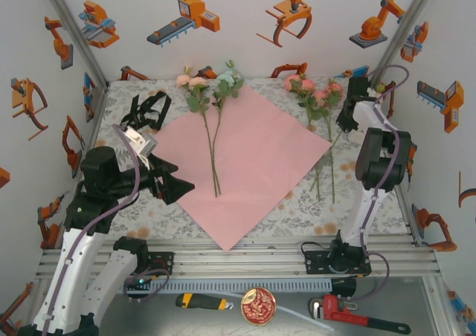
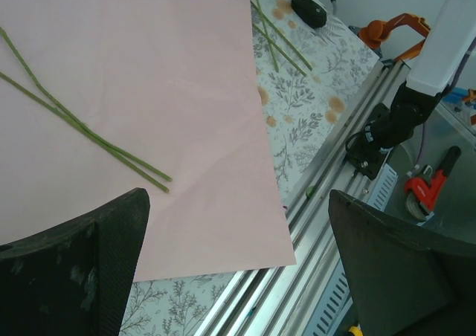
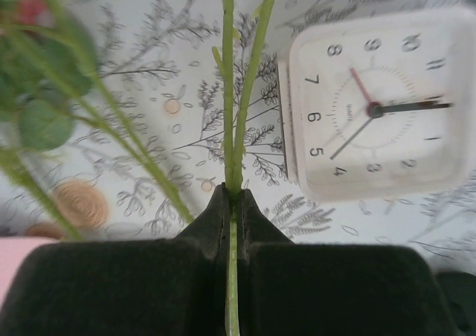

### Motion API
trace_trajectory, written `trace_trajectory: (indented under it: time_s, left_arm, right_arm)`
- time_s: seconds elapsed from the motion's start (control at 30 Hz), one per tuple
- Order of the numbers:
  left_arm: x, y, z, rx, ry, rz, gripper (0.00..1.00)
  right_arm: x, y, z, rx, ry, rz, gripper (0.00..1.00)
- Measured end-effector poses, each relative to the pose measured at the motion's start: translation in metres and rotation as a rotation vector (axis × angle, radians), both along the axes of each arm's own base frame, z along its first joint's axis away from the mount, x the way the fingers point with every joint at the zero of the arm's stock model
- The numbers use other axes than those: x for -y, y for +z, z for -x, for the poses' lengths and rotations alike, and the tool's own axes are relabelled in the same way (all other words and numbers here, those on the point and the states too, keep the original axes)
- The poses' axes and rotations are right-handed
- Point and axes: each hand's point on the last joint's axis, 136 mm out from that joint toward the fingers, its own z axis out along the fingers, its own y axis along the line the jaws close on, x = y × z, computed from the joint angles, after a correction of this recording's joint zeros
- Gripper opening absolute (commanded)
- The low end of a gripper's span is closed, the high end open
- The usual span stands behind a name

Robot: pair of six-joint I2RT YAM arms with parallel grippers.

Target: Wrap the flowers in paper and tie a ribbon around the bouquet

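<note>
Early going. Two long green-stemmed artificial flowers (image 1: 214, 128) lie on the flat pale pink paper sheet (image 1: 253, 165). My right gripper (image 3: 232, 201) is pressed together on further thin green stems (image 3: 227, 91) just beside the sheet, and my left gripper (image 2: 238, 202) hangs spread, empty. Wrapping and tying are left; the floppy black ribbon (image 1: 146, 110), as far as I can tell, lies untouched.

A white square clock (image 3: 375, 105) lies on the grey floral tablecloth (image 1: 297, 210). On the lower shelf by the near edge, a yellow-and-black utility knife (image 1: 199, 301), a round dish of red pieces (image 1: 258, 306) and a red pipe wrench (image 1: 357, 315) lie in a row.
</note>
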Motion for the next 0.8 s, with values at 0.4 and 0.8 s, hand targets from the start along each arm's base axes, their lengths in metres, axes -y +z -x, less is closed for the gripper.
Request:
trace_trajectory:
  time_s: [0.4, 0.8]
  left_arm:
    - [-0.002, 0.0, -0.003, 0.003, 0.019, -0.005, 0.97]
    - [-0.005, 0.0, -0.005, 0.007, 0.037, -0.009, 0.97]
  right_arm:
    - [-0.086, 0.181, 0.006, 0.401, 0.203, 0.017, 0.0]
    - [-0.311, 0.11, -0.024, 0.308, 0.5, -0.3, 0.0]
